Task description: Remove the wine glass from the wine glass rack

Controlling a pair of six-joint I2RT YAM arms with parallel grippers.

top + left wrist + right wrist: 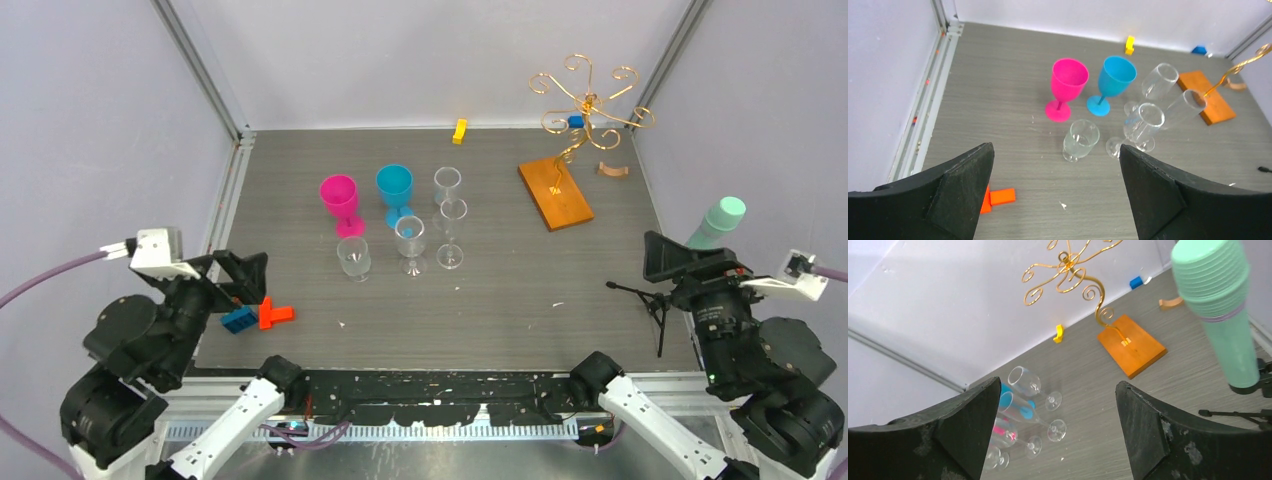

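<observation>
The wine glass rack (556, 192) is standing upright at the far right of the table, near the back wall: thin gold wire, a curving stem w/ curled spiral arms spreading out up top. Its flat orange-brown wooden base (1131, 345), rectangular, is lying at an angle to the table edges. Well apart from it, around mid-table, four clear glasses are standing upright in a loose cluster: a rear glass (447, 185), a tall glass (453, 232) just in front, a stemmed glass (410, 243) to its left, and a short glass (353, 257) nearest the arms.
</observation>
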